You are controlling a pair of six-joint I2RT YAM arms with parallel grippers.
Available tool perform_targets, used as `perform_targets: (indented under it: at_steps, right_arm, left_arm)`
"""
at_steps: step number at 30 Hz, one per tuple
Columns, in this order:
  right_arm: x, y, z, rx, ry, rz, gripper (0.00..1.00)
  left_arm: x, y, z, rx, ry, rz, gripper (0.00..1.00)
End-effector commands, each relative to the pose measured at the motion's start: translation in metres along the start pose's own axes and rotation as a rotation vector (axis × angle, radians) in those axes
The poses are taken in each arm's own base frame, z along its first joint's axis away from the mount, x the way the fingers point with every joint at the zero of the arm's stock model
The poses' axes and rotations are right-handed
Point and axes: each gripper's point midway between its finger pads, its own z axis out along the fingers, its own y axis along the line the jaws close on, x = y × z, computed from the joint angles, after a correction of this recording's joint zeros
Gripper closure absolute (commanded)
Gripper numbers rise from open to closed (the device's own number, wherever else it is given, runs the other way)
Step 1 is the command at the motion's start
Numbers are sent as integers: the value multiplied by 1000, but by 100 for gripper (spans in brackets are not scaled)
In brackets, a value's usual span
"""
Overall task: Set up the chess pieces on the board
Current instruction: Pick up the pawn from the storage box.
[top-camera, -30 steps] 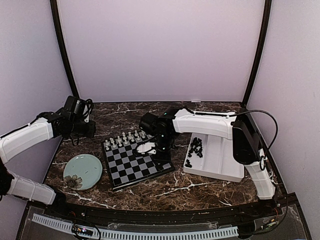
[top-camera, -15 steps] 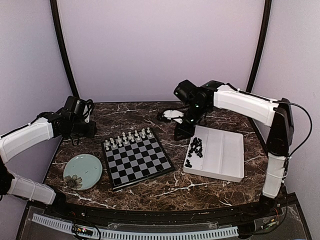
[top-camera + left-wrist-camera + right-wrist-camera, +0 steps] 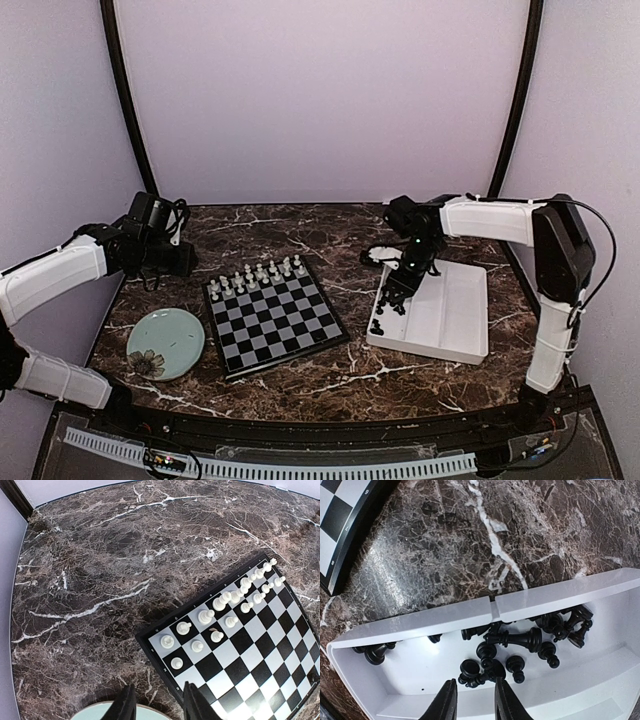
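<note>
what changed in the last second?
The right gripper left the right side of the board, swung up toward the far edge, then came down over the black pieces in the tray, holding nothing. The left gripper, board, white pieces and plate stayed put.

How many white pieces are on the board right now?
16. The white pieces stand in two rows of eight along the board's far edge. The farthest ones in the left wrist view crowd together, so one may be hidden.
</note>
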Motion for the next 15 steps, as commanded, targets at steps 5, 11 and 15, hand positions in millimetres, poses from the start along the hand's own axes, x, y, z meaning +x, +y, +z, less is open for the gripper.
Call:
perform_targets:
  at_steps: [5, 11, 15]
  right_arm:
    - [-7, -10, 16, 21, -21, 18, 71]
    - [-4, -10, 23, 14, 1, 18, 73]
    - [-1, -10, 26, 12, 12, 18, 73]
  left_arm:
    - [-6, -2, -1, 14, -16, 3, 67]
    - [-6, -2, 0, 14, -14, 5, 68]
    - [-6, -2, 0, 15, -12, 6, 68]
